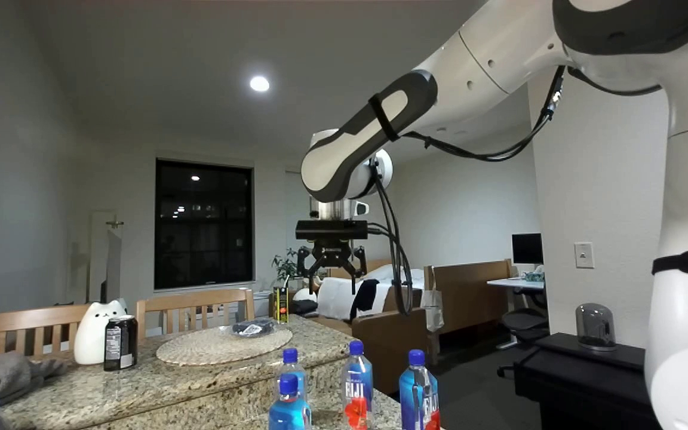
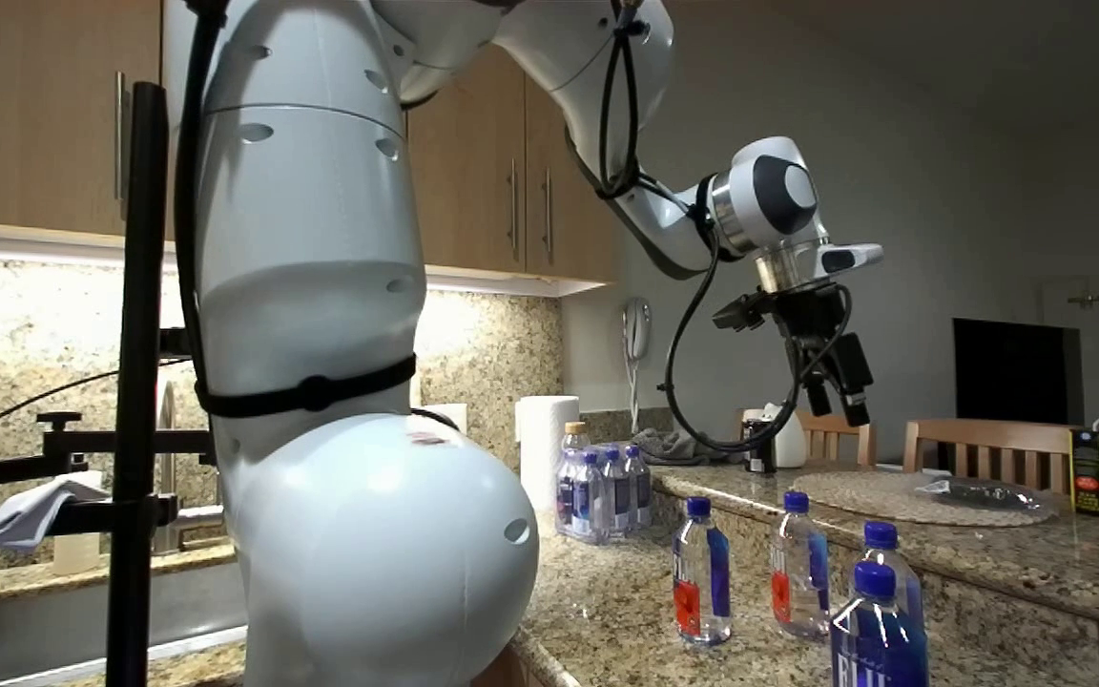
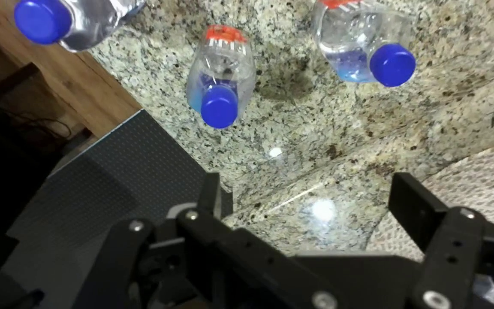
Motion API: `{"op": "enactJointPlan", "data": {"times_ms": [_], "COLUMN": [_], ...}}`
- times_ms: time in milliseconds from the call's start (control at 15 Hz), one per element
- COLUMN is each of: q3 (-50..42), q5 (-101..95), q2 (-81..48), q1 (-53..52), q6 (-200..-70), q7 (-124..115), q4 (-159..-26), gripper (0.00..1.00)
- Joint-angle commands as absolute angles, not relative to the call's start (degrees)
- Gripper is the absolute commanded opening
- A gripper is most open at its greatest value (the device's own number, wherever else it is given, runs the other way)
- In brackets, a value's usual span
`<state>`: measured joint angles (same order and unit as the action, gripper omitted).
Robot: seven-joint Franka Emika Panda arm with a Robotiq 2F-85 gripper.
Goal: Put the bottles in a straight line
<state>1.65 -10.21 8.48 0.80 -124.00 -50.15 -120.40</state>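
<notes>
The Panda arm (image 1: 481, 54) is glossy white with charcoal panels (image 1: 630, 28), black cables (image 1: 495, 157), a silver wrist collar (image 2: 780, 270) and black jaws with silver screws (image 3: 436, 299).

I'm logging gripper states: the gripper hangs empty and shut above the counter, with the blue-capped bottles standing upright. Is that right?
Not quite: the gripper is open, as the wrist view shows, its fingers wide apart. It does hang empty above the counter, with the blue-capped bottles standing upright.

"FIJI" on bottle (image 1: 358, 389) and neighbouring bottle (image 1: 419, 393) in exterior view; print on can (image 1: 120, 344) illegible
</notes>
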Motion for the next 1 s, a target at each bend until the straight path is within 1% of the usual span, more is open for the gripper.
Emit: {"op": "enactJointPlan", "data": {"times_ms": [0, 267, 667, 933], "q3": [2.15, 0.88, -1.53, -2.05], "q5": [-11.89, -10.21, -3.31, -4.04], "q2": [11.07, 9.84, 7.02, 4.32], "q1": [2.61, 3.53, 3.21, 3.54], "q6": [-124.36, -124.38, -124.37, -125.01], "q7": [-61.26, -63.78, -55.86, -54.03], "q4": [-123.90, -123.91, -123.57, -122.91], "gripper": [1.00, 1.00, 1.00, 1.00]}}
